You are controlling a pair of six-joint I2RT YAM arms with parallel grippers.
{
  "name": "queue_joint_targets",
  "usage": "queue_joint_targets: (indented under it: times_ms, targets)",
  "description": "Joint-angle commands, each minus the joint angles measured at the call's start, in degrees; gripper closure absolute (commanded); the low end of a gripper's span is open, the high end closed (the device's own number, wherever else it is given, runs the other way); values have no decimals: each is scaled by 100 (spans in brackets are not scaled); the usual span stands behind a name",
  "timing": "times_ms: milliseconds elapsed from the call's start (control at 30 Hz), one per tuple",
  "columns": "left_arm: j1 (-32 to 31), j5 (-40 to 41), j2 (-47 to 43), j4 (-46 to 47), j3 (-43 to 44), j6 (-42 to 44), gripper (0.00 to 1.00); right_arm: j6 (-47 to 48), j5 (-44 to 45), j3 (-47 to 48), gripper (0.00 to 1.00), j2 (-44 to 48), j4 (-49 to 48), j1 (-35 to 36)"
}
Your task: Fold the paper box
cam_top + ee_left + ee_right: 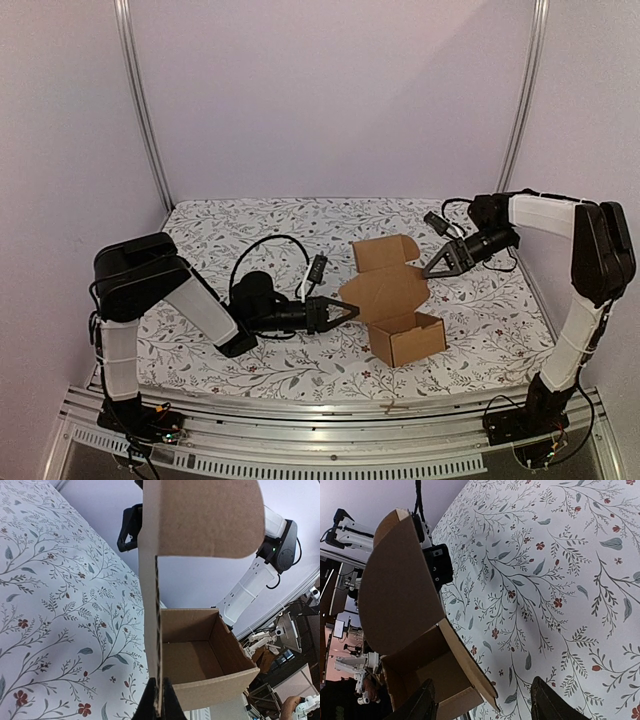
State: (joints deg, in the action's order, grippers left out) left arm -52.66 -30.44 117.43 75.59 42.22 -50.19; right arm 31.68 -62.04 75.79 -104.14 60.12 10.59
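Observation:
The paper box (405,336) is plain brown cardboard, partly folded into an open carton near the table's front middle, with its lid flaps (385,290) spread up and back. My left gripper (347,312) is shut on the left edge of a flap; in the left wrist view the flap's edge (159,630) runs up from between the shut fingers, with the open carton (200,655) to the right. My right gripper (432,268) is open and empty, just right of the flaps. The right wrist view shows the box (420,645) by the left finger (420,705).
A floral cloth (250,240) covers the table. A black cable with a small camera is mounted on the left gripper. Metal frame posts (140,100) and white walls close in the back. The metal rail (300,430) runs along the front edge.

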Motion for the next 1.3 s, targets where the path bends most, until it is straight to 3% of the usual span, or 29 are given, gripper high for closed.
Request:
queue_joint_targets:
  times_ms: [0, 133, 267, 367, 400, 567, 700, 833, 1000, 1100, 1200, 1267]
  targets:
    - [55, -56, 137, 356, 89, -102, 100, 379, -322, 124, 42, -154, 373, 215]
    - [55, 126, 148, 334, 85, -106, 100, 620, -501, 319, 58, -372, 851, 338]
    - [55, 513, 67, 81, 83, -93, 100, 864, -583, 465, 82, -537, 1160, 367]
    - [54, 791, -56, -310, 137, -39, 100, 443, -181, 333, 97, -472, 474, 436]
    - [50, 908, -118, -532, 168, -10, 100, -174, 52, 183, 100, -372, -8, 454]
    - [-189, 1716, -634, -2513, 677, 554, 97, -1971, 1702, -412, 100, 355, -1635, 605]
    - [-647, 2484, -1060, -4131, 1277, 1279, 80, -2614, 2764, -359, 100, 515, -1810, 611]
    - [-755, 3397, -1552, -5794, 1555, 1626, 56, -2377, 2606, -239, 100, 438, -1605, 568]
    - [-765, 5007, -2523, -7431, 1149, 2080, 43, -1775, 1490, -266, 100, 460, -1333, 322]
    - [-731, 5527, -2802, -7680, 610, 2211, 32, -1328, 816, -250, 100, 482, -1065, 303]
    - [-512, 5657, -2857, -6606, -118, 2318, 24, -665, 140, -63, 100, 350, -427, 303]
    - [-48, 5106, -2768, -5566, -636, 2302, 24, -72, -169, 157, 100, 156, 265, 308]
